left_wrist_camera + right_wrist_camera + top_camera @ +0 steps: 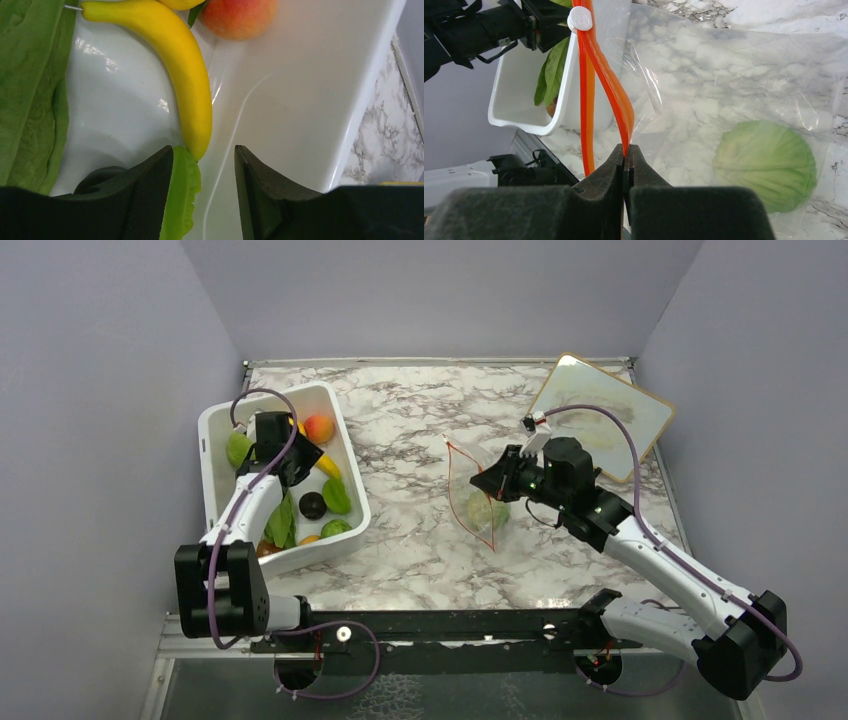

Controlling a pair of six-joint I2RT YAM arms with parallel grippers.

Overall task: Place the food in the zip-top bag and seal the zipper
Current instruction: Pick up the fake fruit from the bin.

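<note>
Nearer left claw hangs released, banana tip at its jaws, long axis pointing ahead; right claw clenched on zipper of bag.

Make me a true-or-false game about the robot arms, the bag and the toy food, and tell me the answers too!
1. The right gripper is pinching the zipper of the zip-top bag. True.
2. The bag has nothing inside. False: a round green vegetable lies in it.
3. The left gripper is open, right by the banana. True.
4. The peach sits on the marble table. False: it is in the white tub.
</note>
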